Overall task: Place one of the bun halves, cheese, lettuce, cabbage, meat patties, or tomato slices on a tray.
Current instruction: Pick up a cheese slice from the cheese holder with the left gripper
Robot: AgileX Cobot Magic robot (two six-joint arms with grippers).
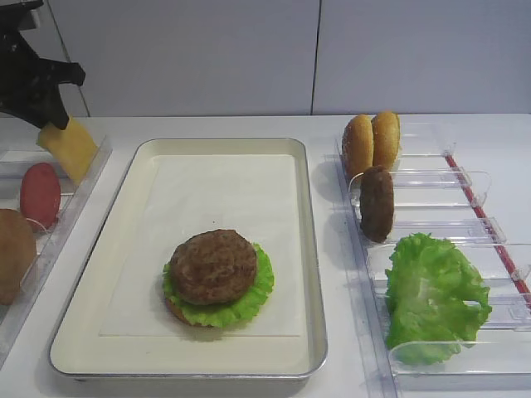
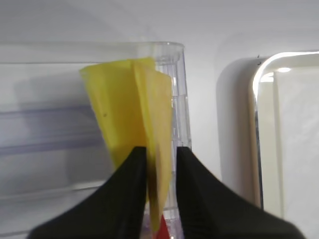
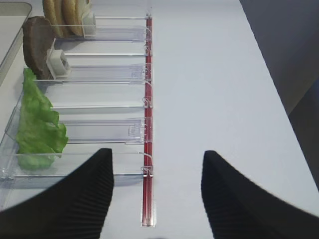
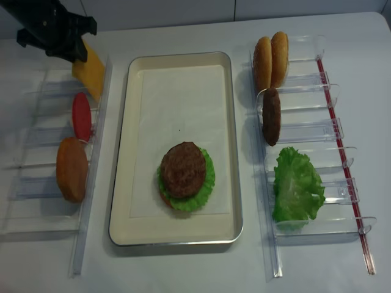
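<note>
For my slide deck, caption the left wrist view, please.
Left gripper pinches the cheese beside the tray.

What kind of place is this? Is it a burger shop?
It looks more like a robot practice table for building burgers. A metal tray holds a half-built burger, clear racks stand buns and lettuce up in rows, and the left gripper pinches cheese.

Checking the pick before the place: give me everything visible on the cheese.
The cheese is a thin orange-yellow slice that looks soft and pliable, folded or doubled where the left hand pinches it between two dark fingers. In the wrist view two layers fan out beyond the grip. It stands roughly on edge at the far end of the left clear rack, beside the tray. Whether it is lifted free of the rack cannot be told.
</note>
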